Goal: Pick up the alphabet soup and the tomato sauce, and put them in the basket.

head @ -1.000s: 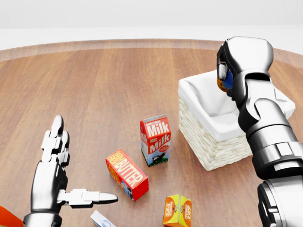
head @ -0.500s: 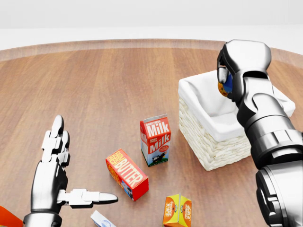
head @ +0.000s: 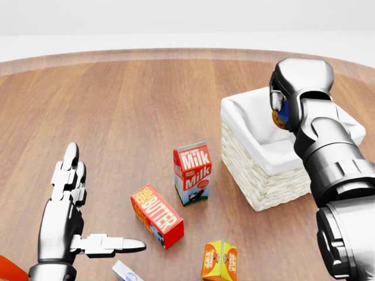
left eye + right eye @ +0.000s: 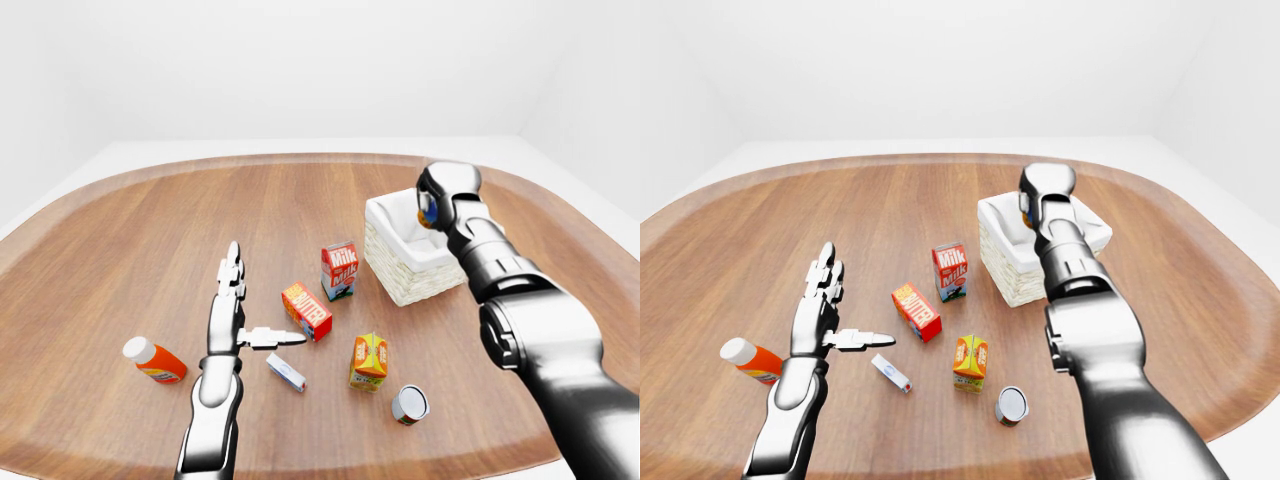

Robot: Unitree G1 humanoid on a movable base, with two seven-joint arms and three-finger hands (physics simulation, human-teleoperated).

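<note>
Since a second ago the right hand (image 3: 291,88) has eased a little lower over the basket (image 3: 266,187), while the left hand and the cartons have kept their places. Seen from the head view, the right hand's fingers (image 3: 275,96) are curled shut on a round can (image 3: 280,116), blue and orange, only a sliver of it showing under the knuckles at about 7 o'clock; whether it is the soup or the sauce cannot be told. It hangs above the white cloth lining of the woven, boxy wicker basket. At 9 o'clock from the basket stands an upright milk carton (image 3: 192,173), and at 7 o'clock from that lies a red-orange butter box (image 3: 157,215) on its side on the smooth wood-grain counter (image 3: 129,105). The left hand (image 3: 67,219) is flat and empty, fingers held close together, thumb pointing toward 3 o'clock. In the left-eye view, a second can (image 4: 409,404), metal lid toward the camera, lies on the counter at 6 o'clock from the basket, well apart from both hands; an orange juice carton (image 4: 369,360) stands just at its 10 o'clock. A red bottle with a white cap (image 4: 153,360) lies at 9 o'clock from the left hand. In the right-eye view, a small white packet (image 4: 891,372) rests near the left thumb.
</note>
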